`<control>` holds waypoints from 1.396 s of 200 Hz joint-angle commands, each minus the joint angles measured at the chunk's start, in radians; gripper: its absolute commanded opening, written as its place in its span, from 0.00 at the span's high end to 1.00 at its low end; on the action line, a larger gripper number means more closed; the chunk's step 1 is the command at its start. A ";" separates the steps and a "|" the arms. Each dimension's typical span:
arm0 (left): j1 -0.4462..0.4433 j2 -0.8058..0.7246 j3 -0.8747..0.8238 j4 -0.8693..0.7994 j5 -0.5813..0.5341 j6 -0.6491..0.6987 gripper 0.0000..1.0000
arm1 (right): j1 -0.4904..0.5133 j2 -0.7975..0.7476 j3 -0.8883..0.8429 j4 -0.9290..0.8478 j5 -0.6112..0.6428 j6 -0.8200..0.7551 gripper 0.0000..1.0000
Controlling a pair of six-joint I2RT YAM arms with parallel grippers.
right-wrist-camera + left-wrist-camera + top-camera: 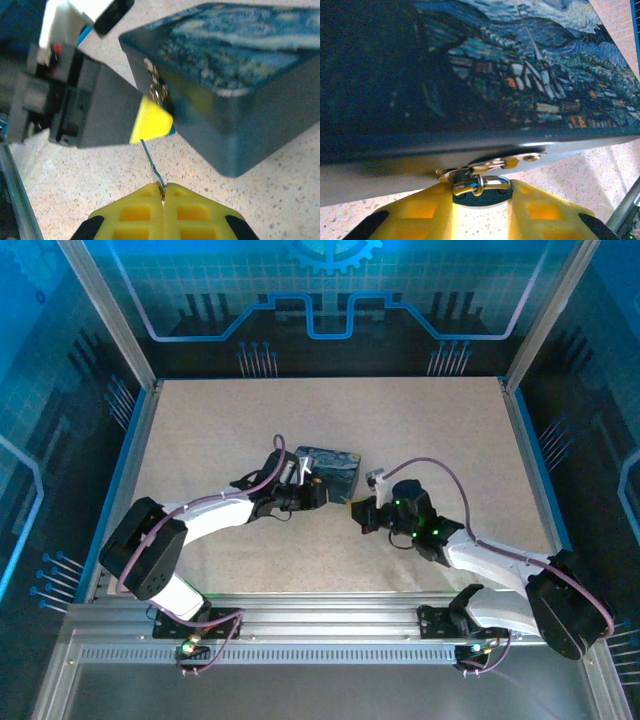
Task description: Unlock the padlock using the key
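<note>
Enclosing speckled tabletop (330, 410), padlock (481, 195): blue walls (330, 300).

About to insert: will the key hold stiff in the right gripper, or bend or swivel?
The key is a thin sliver, so it may flex if pushed off-axis. The right gripper pinches only its very end, so it could well swivel. It sits tilted between the fingertips, so push gently.
</note>
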 commanded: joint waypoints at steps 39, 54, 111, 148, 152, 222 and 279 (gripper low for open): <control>-0.007 -0.049 0.045 -0.008 0.062 -0.103 0.74 | 0.112 0.122 -0.052 0.205 0.147 -0.041 1.00; -0.009 -0.057 0.045 -0.011 0.064 -0.114 0.74 | 0.117 0.158 -0.053 0.246 0.147 -0.045 1.00; -0.008 -0.072 0.020 0.046 0.069 -0.186 0.75 | 0.107 0.228 -0.044 0.311 0.151 -0.069 1.00; -0.007 -0.072 0.006 0.076 0.063 -0.217 0.76 | 0.085 0.254 -0.056 0.353 0.126 -0.062 1.00; -0.007 -0.072 0.005 0.079 0.062 -0.217 0.76 | 0.083 0.256 -0.056 0.356 0.122 -0.059 1.00; -0.007 -0.056 0.006 0.091 0.062 -0.228 0.77 | 0.050 0.279 -0.051 0.381 0.088 -0.051 1.00; -0.008 -0.055 0.006 0.087 0.064 -0.225 0.77 | 0.041 0.310 -0.030 0.401 0.076 -0.049 1.00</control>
